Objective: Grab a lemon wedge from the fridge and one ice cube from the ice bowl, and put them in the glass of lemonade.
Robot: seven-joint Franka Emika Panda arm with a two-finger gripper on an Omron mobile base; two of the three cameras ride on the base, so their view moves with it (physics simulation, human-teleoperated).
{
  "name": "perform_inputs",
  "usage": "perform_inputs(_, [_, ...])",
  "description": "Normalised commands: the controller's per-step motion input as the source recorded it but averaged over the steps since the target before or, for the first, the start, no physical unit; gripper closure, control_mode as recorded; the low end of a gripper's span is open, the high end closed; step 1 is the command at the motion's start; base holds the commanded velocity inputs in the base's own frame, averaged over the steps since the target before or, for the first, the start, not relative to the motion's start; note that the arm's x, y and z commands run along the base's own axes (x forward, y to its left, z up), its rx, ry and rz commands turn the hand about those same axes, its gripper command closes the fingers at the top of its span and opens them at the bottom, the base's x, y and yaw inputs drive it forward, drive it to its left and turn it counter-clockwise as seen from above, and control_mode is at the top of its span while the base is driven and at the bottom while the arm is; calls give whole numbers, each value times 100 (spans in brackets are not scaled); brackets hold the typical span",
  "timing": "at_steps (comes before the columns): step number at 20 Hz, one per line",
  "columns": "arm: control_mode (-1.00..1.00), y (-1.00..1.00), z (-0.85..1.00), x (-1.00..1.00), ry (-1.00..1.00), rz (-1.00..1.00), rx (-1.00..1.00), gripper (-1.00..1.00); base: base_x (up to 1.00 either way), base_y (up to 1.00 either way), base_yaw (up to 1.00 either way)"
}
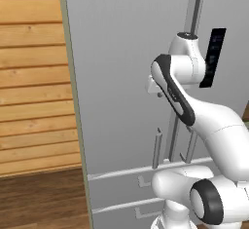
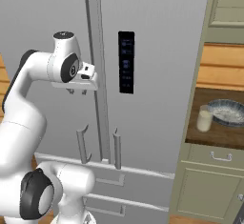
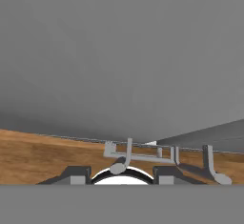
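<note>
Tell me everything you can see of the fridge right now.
The fridge is tall, plain grey, metal-looking, with double doors, both shut. Long bar handles run beside the centre seam, a black panel sits on the right door, and two drawers lie below. The end effector hovers by the left door's handle; contact is unclear.

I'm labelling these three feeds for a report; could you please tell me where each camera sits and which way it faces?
Left base view: behind the arm's left, facing the closed fridge and wood wall; arm at lower right.
Right base view: behind the arm's right, facing the fridge, glass and bowl; arm at lower left, tool by the handle.
Hand view: on the hand, along the tool, onto fridge door and floor.
Both base views share the fridge's black panel.
</note>
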Motion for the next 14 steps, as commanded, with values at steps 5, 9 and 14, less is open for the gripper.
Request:
perform_inputs(5, [-100, -7, -2, -28, 0, -2, 1, -100, 0, 0, 0])
perform_inputs(9, [-100, -15, -6, -47, 2, -6, 1, -100, 0, 0, 0])
perform_inputs(14, [-100, -3, -23, -30, 3, -5, 0, -100, 0, 0, 0])
